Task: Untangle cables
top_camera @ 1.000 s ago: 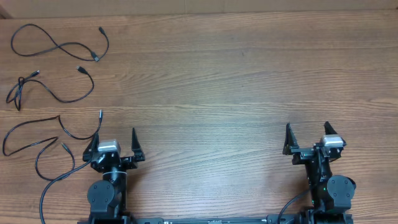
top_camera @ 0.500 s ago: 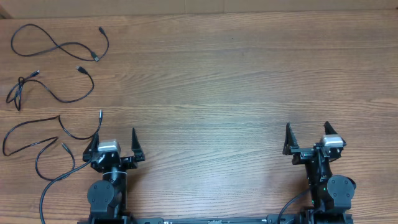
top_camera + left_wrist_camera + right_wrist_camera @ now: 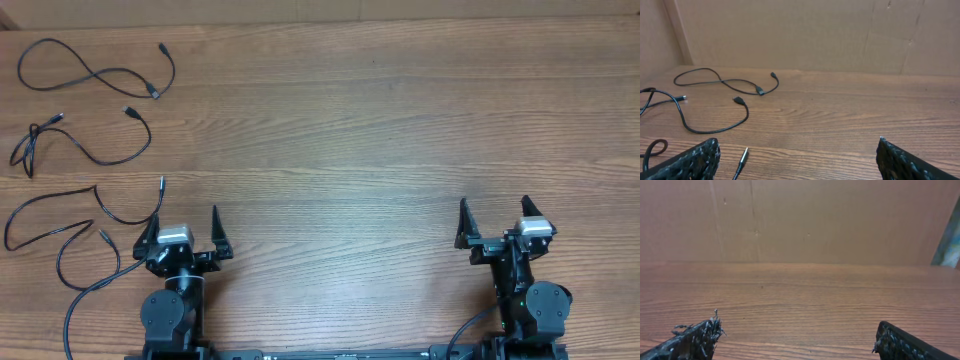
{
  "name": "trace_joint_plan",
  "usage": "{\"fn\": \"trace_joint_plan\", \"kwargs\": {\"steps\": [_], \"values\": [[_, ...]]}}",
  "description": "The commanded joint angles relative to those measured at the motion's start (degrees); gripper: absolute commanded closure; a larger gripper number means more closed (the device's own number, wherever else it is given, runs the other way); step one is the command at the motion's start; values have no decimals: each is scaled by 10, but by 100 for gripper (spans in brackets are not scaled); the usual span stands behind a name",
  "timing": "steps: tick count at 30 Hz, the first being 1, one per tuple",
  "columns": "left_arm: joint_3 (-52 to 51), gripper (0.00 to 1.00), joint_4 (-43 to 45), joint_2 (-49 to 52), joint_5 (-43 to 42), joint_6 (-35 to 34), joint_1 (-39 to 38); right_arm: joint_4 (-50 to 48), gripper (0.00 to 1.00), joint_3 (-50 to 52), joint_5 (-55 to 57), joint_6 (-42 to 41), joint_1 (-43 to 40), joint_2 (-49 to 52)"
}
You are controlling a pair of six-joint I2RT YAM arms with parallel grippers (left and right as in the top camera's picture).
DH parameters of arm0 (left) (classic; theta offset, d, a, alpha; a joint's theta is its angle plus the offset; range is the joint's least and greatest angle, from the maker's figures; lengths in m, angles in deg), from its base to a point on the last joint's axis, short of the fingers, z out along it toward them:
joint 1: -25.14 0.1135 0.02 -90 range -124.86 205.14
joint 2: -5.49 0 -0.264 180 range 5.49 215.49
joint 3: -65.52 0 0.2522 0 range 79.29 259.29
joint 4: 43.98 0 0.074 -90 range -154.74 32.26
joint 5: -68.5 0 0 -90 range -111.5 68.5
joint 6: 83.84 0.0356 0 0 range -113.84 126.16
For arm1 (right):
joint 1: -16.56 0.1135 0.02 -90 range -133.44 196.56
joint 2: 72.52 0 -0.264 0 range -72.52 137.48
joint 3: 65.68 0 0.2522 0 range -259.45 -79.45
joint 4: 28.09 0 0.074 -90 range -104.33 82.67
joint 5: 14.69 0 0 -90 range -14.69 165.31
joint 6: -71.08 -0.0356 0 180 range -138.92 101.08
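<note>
Grippers: left gripper and right gripper both sit at the bottom of the overhead frame, jaws spread wide, nothing in either one. My guess is they're parked low like that so they don't cover the work.

Left gripper's neighbourhood: the nearest cord runs right up beside its left finger, and its plug shows at the bottom of the left wrist view, just inside that finger. Closest thing to grab if a grab is needed.

Right gripper's neighbourhood: just bare wooden table in front of it, with all the cables well off to the other side.

Cables: all three are stacked down the left edge of the frame. The far cord is in the upper left and crosses over itself once. The middle cord is below it, with a tight fold at its left end. The nearest cord is lowest.

Tangle status: none of the three touches another, so to me the separating looks pretty much done.

Not sure about: low on the left, a black lead loops down toward the arm base. I can't tell whether that's the nearest cord's tail or the arm's own wiring.
</note>
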Motion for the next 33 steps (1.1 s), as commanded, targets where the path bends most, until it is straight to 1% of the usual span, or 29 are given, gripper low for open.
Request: {"fn": "trace_joint_plan", "kwargs": {"steps": [1,6,33], "values": [[-3,0,0,-6,-3,-12,-4,-3,0,6,10,2,0,-7],[-3,0,0,-6,-3,-12,-4,-2,0,6,7,-39,5,-7],[-3,0,0,-6,-3,-12,-4,-2,0,6,13,-39,12,-7]]}}
